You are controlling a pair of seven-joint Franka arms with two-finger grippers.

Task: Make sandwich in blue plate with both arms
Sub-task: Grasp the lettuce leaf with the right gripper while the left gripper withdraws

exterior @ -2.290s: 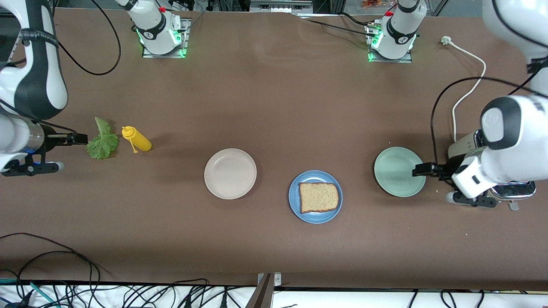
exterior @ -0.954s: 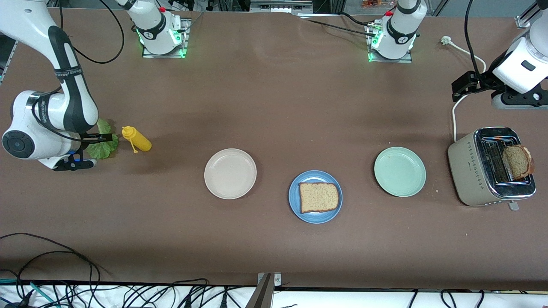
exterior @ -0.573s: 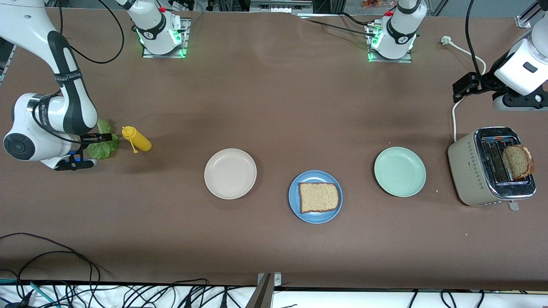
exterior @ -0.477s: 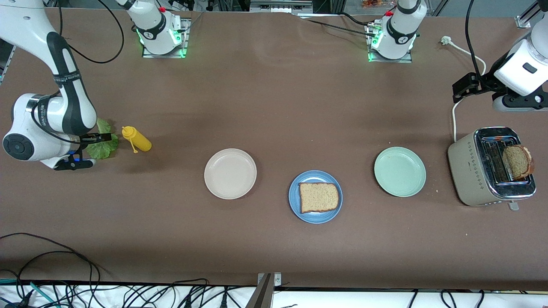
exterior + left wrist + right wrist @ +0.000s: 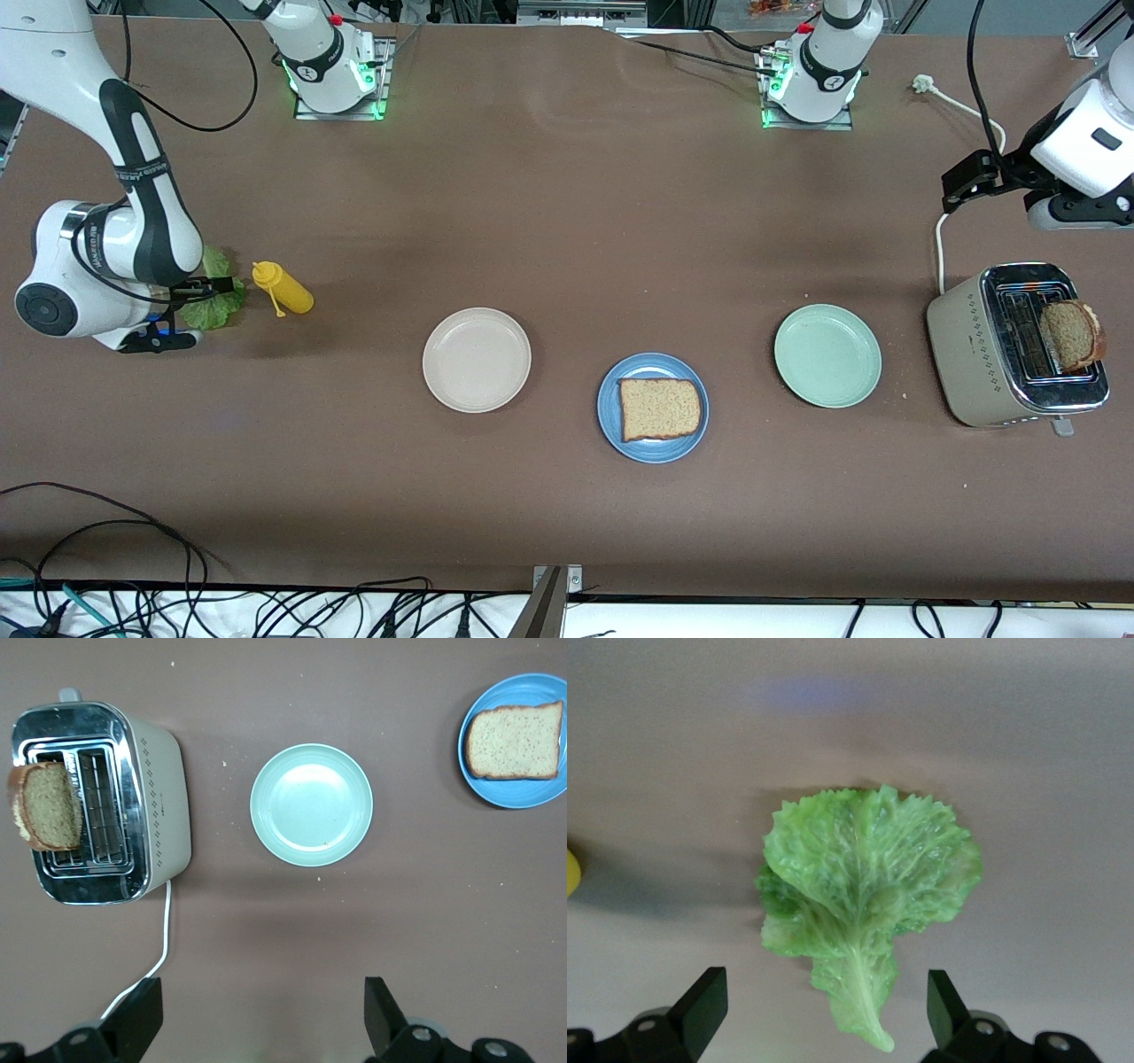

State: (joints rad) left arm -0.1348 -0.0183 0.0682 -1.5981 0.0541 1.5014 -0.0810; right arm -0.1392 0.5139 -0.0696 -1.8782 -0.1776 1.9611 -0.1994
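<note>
Hovering right gripper (image 5: pixel 819 1014) over lettuce leaf (image 5: pixel 864 890), jaws spread, left gripper (image 5: pixel 261 1019) jaws spread too.

We count three plates: blue plate (image 5: pixel 653 447), cream plate (image 5: pixel 477 360), green plate (image 5: pixel 827 355). We see two bread slices (image 5: pixel 660 408) (image 5: pixel 1071 335), one lettuce leaf (image 5: pixel 864 895), one toaster (image 5: pixel 974 354), one yellow bottle (image 5: pixel 283 288).

Bread slice (image 5: pixel 660 408) flat on blue plate (image 5: pixel 610 416).
</note>
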